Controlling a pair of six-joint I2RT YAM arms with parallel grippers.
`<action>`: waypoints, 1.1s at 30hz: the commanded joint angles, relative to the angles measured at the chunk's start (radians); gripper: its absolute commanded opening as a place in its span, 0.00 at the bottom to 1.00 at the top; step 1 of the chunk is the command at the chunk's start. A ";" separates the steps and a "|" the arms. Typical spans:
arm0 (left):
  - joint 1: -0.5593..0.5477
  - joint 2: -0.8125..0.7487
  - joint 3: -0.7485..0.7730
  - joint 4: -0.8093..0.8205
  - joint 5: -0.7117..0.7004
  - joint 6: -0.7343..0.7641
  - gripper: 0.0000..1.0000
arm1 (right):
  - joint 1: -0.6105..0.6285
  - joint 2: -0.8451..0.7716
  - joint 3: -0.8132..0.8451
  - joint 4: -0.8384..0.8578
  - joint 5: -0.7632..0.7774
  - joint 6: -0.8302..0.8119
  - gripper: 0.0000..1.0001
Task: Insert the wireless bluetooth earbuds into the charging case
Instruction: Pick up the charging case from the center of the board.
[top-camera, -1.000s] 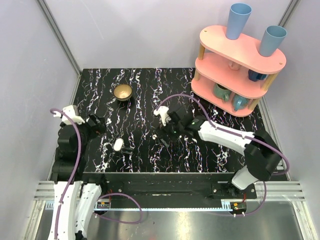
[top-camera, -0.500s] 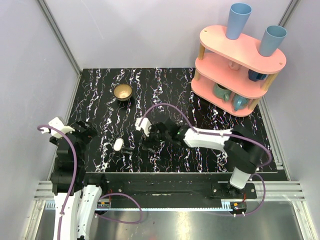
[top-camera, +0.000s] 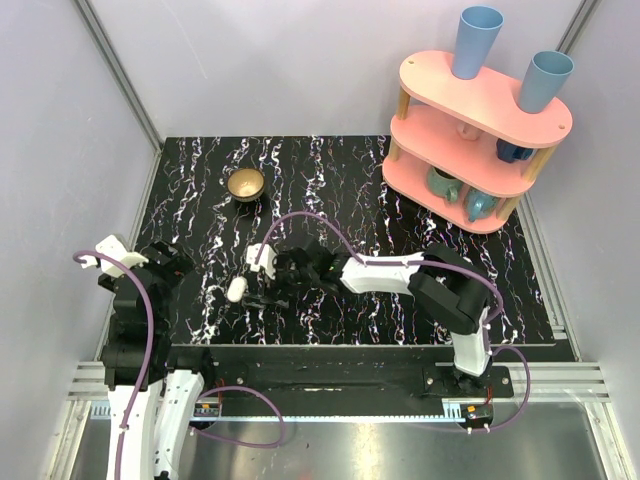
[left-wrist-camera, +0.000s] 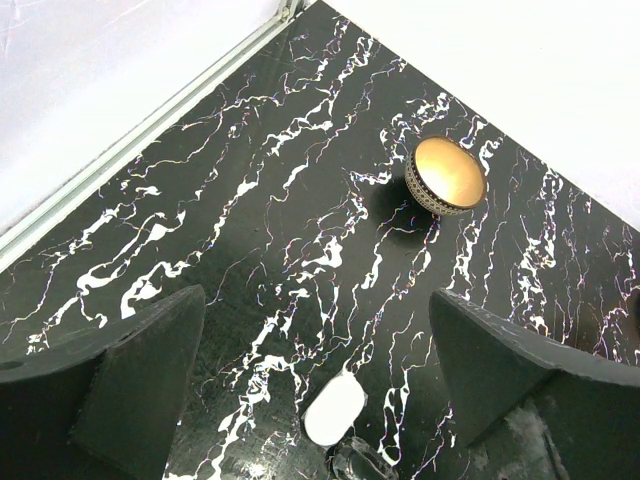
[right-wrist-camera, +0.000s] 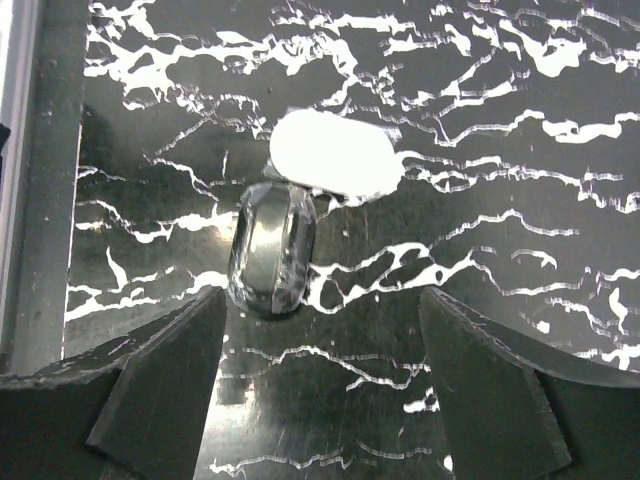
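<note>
The charging case (top-camera: 236, 290) is a small white oval lying flat on the black marbled table, lid shut; it also shows in the left wrist view (left-wrist-camera: 335, 412) and the right wrist view (right-wrist-camera: 333, 153). A small dark glossy rounded block (right-wrist-camera: 272, 247) lies against it. My right gripper (right-wrist-camera: 320, 300) is open, low over the table just short of the block, nothing between its fingers; from above it (top-camera: 270, 283) sits right of the case. My left gripper (left-wrist-camera: 320, 370) is wide open and empty, raised left of the case. The earbuds are out of view.
A brass bowl (top-camera: 245, 184) stands at the back left, also in the left wrist view (left-wrist-camera: 447, 176). A pink three-tier shelf (top-camera: 500, 108) with blue cups (top-camera: 476, 40) and mugs fills the back right corner. The table's metal edge rail (left-wrist-camera: 130, 135) runs along the left.
My right arm has reached left across the table to the case and block, its jaws narrowing slightly. My left arm drew back towards the left edge, then held still.
</note>
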 joint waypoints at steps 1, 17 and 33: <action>0.004 0.003 -0.005 0.024 -0.023 -0.007 0.99 | 0.020 0.037 0.063 0.052 -0.068 -0.036 0.85; 0.012 0.000 -0.008 0.026 -0.024 -0.013 0.99 | 0.066 0.109 0.103 0.050 -0.083 -0.041 0.85; 0.018 0.013 -0.011 0.032 -0.015 -0.013 0.99 | 0.072 0.193 0.144 0.063 -0.017 -0.023 0.75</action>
